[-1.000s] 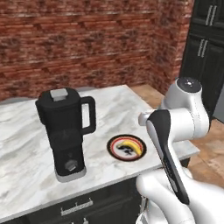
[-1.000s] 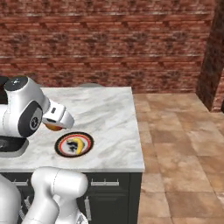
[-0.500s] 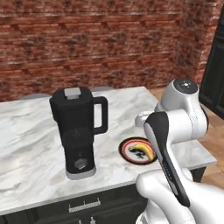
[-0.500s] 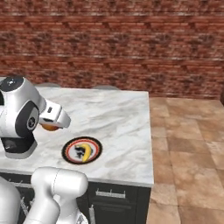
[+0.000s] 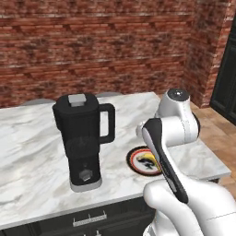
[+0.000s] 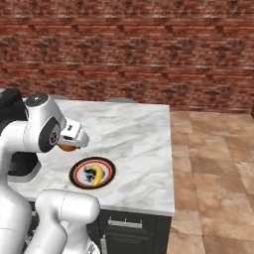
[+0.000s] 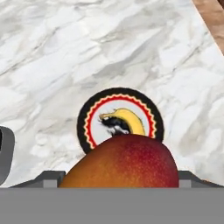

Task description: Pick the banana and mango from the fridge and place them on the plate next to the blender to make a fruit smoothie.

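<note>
My gripper [image 7: 120,186] is clamped wide on the rounded orange-red mango [image 7: 120,164], up above the white marble counter [image 7: 65,57]. In my hand view, the round black-rimmed plate [image 7: 87,114] sits at twelve o'clock from the mango, with the curved yellow banana [image 7: 129,119] lying on it.

Marble counter [image 5: 32,156] with two things on it

The white-grey veined counter carries a black blender [image 5: 83,138] towards its left and a round plate [image 5: 140,161] just to the blender's right, near the front edge; a banana [image 6: 97,174] lies on the plate.
</note>
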